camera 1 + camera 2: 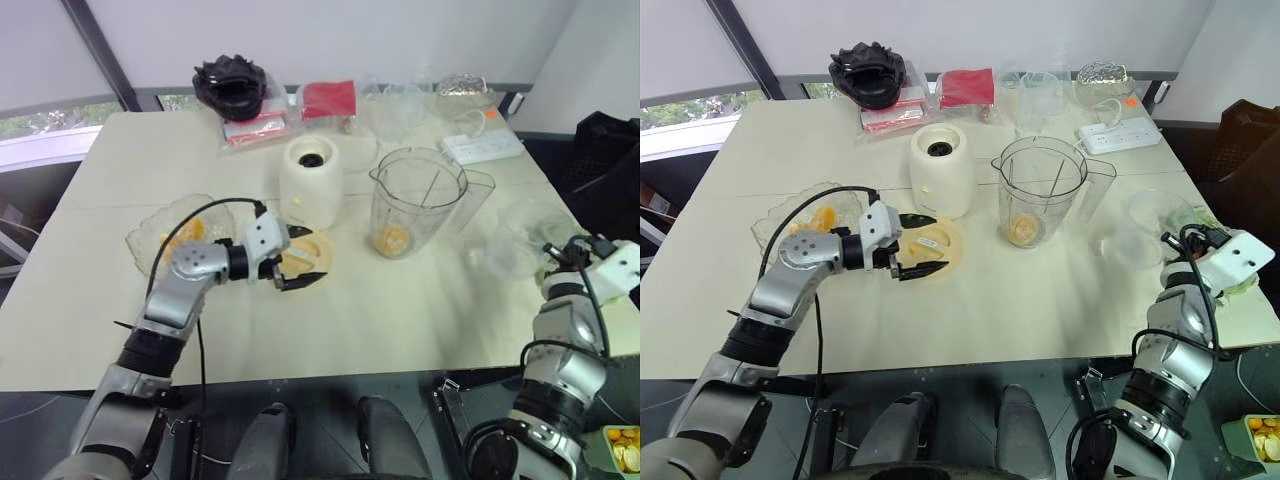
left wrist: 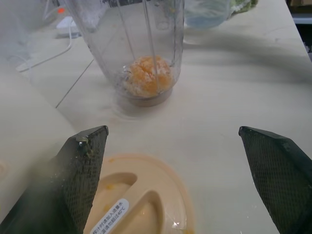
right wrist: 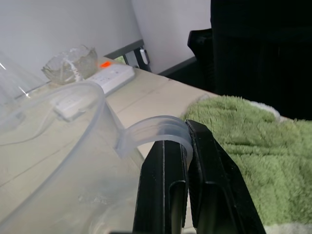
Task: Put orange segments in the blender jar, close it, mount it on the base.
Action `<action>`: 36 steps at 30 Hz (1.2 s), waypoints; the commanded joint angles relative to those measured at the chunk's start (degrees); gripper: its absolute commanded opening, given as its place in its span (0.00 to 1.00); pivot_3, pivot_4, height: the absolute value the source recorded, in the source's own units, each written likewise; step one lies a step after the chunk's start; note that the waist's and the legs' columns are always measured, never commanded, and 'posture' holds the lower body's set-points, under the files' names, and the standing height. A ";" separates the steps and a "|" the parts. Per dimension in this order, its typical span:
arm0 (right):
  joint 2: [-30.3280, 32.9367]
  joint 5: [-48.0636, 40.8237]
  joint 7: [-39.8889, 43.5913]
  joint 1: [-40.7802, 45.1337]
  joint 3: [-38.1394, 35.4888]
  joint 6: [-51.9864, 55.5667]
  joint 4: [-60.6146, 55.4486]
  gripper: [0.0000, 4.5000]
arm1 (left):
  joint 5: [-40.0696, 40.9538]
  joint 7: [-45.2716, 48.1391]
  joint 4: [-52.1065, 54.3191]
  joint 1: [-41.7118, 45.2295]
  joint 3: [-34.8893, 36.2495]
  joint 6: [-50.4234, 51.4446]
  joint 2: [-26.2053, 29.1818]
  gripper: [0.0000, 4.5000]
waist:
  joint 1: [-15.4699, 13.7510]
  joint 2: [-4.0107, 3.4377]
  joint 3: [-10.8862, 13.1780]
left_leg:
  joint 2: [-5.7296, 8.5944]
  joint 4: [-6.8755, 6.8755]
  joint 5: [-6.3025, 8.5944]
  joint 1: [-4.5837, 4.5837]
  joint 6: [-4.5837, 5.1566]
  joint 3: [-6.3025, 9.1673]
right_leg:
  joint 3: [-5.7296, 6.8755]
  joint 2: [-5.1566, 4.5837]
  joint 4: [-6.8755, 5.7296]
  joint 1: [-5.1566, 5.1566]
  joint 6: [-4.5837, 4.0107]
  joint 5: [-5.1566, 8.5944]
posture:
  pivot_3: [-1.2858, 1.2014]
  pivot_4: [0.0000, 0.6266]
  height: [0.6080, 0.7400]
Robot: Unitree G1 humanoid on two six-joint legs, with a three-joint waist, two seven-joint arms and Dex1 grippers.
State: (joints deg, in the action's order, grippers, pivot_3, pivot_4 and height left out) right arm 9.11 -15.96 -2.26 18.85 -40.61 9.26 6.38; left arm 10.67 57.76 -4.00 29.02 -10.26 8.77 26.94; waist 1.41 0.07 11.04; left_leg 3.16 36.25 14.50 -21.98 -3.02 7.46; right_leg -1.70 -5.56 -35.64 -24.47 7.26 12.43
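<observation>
The clear blender jar (image 1: 415, 200) stands upright mid-table with no lid on, orange segments (image 2: 146, 78) resting at its bottom. More orange segments (image 1: 190, 232) lie in a cut-glass bowl (image 1: 150, 240) at the left. Behind and left of the jar sits the cream base (image 1: 310, 182), its black socket facing up. My left gripper (image 1: 303, 258) is open wide, its fingers (image 2: 85, 165) straddling a flat cream lid (image 2: 146, 195) on the table. At the table's right edge my right gripper (image 3: 187, 134) is shut, its tips against the handle of a small clear cup (image 3: 58, 161).
A green towel (image 3: 243, 161) lies just right of the clear cup. Along the back edge sit a white power strip (image 1: 480, 147), a black object (image 1: 232, 85), a red packet (image 1: 328, 98) and clear plastic bags. A small box of orange pieces (image 1: 625, 447) sits below the table's right corner.
</observation>
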 commanded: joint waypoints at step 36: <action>2.07 -14.61 1.03 -32.42 15.01 17.24 -37.85 0.79 | -0.26 5.60 -8.67 8.19 0.01 -1.78 2.11 1.00 | 1.05 0.03 -0.01 | 0.01 -0.01 0.00 0.50 0.00 -0.37 | -0.55 0.06 -0.21 0.26 0.05 0.07 | 0.52 0.24 1.00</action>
State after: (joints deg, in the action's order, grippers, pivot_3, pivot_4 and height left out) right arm 9.10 -27.37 -2.50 -12.89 -24.90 23.01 -24.39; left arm 10.57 61.39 -11.43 35.59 -10.40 8.92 28.28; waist 2.46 0.11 11.03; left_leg 3.16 36.24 14.50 -21.45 -3.02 7.01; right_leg -2.31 -5.50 -35.81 -24.21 7.31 12.51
